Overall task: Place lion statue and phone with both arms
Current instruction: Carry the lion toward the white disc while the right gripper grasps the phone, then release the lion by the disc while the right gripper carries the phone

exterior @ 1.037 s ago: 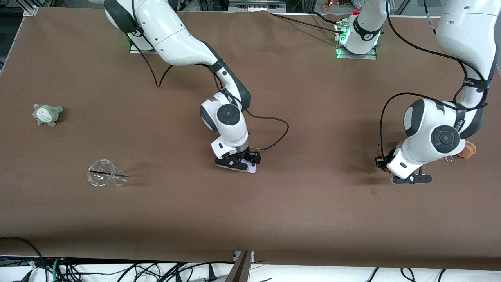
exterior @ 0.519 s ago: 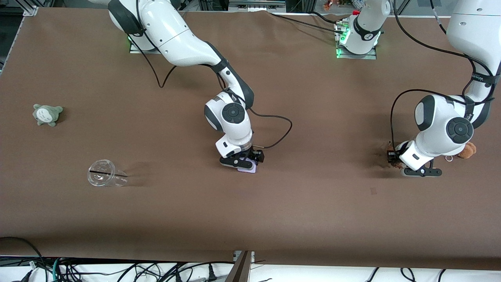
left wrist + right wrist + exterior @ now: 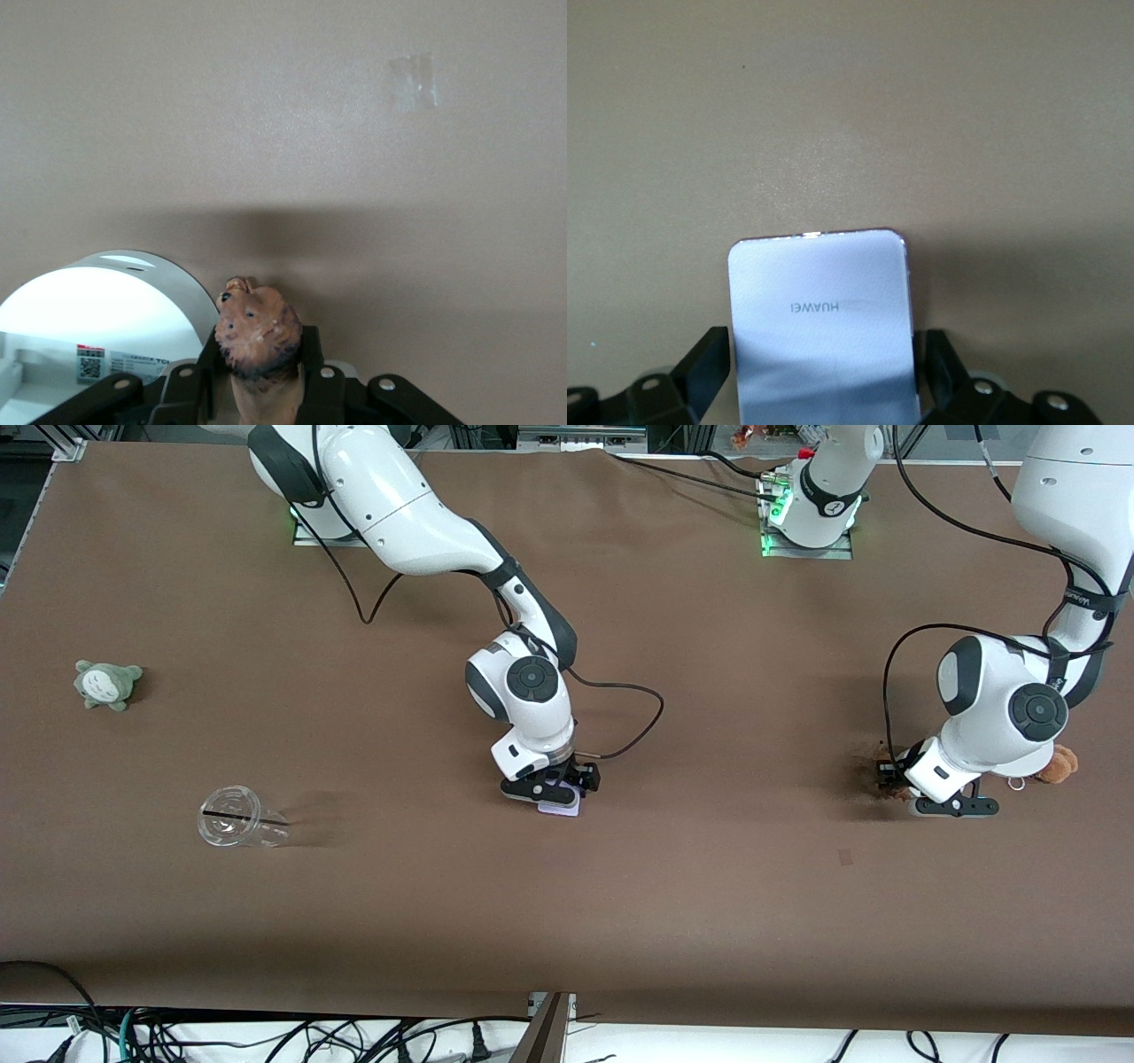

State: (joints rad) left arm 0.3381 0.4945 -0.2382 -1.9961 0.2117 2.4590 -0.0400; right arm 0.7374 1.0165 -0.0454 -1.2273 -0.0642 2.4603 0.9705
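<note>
Open around the phone (image 3: 562, 806), your right gripper (image 3: 551, 786) sits low at mid-table, at 3 o'clock from the plastic cup (image 3: 237, 828). Your left gripper (image 3: 921, 790) clamps the lion statue (image 3: 258, 335) low, at 9 o'clock from the plush bear (image 3: 1059, 764).

Bare table (image 3: 709, 886) between both arms; plush bear (image 3: 1059, 764) crowds the left hand (image 3: 941, 797).

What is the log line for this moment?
left gripper: shut on lion | right gripper: open around phone
</note>
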